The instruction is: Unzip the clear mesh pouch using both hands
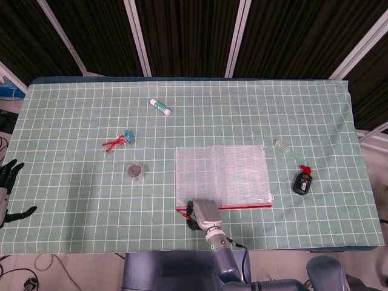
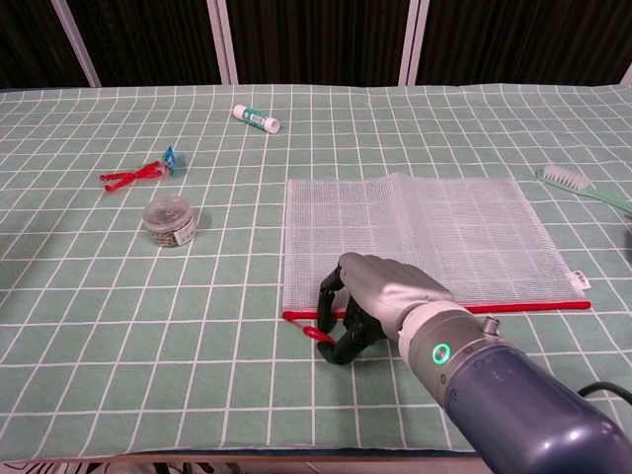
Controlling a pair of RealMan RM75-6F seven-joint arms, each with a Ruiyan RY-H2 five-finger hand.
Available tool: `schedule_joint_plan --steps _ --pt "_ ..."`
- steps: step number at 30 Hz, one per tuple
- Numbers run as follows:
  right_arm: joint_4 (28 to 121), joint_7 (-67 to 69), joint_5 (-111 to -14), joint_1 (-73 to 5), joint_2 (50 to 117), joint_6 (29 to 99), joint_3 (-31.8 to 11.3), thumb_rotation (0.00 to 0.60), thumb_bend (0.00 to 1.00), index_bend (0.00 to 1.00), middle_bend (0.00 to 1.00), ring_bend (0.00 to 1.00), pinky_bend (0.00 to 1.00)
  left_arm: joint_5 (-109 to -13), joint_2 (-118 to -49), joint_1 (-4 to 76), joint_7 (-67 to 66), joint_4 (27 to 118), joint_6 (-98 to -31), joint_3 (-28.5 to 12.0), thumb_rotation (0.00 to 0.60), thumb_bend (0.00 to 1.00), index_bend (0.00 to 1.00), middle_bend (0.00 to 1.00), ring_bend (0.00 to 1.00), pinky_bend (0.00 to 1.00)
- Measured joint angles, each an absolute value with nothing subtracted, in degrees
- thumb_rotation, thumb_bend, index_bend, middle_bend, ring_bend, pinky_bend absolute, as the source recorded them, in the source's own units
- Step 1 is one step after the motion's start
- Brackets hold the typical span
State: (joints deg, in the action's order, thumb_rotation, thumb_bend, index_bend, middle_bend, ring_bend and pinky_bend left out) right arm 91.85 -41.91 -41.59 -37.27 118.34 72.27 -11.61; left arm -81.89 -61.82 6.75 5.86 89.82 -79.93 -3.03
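Pouch: the clear mesh pouch (image 2: pixel 425 237) lies flat on the green checked desk (image 1: pixel 73 200), right of centre and toward the near edge; see-through, fine white grid, faintly creased.
Zipper: a red zipper strip (image 2: pixel 533 306) runs along the pouch's near edge, ending at its left corner in a red pull tab (image 2: pixel 311 333).
Right hand: the right hand (image 2: pixel 370 301) rests on the pouch's near-left corner, fingers curled down around the pull tab; whether it actually pinches the tab I cannot tell.
Left hand: the left hand (image 1: pixel 7 188) hangs off the desk's left edge, fingers apart, holding nothing.
Head view only: the left hand and a small black bottle with a red cap (image 1: pixel 302 181) near the right edge.
Both views: the dark fingertips (image 2: pixel 326 296) and the pull tab.
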Motion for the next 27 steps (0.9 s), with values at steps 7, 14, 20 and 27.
schedule_joint_plan --steps 7,14,20,27 --pt "92.13 -41.97 -41.73 -36.82 118.27 72.19 -11.48 0.6 0.47 0.58 1.0 1.0 1.0 -81.94 -61.79 6.77 5.92 89.87 -79.95 -3.03 0.6 0.01 0.0 0.0 0.0 0.0" --pt "92.21 -41.89 -42.05 -36.36 118.22 72.02 -11.18 0.6 0.52 0.61 1.0 1.0 1.0 -81.97 -61.78 6.75 5.98 89.86 -80.0 -3.01 0.6 0.01 0.0 0.0 0.0 0.0" --pt "92.94 -41.98 -42.53 -36.15 117.74 72.09 -11.2 0.6 0.6 0.64 1.0 1.0 1.0 -81.88 -61.77 6.77 5.95 89.93 -79.91 -3.0 0.6 0.01 0.0 0.0 0.0 0.0" --pt "95.01 -42.44 -43.66 -36.29 116.45 72.65 -12.22 0.6 0.66 0.65 1.0 1.0 1.0 -81.38 -61.59 6.87 5.65 90.34 -79.33 -2.98 0.6 0.01 0.0 0.0 0.0 0.0"
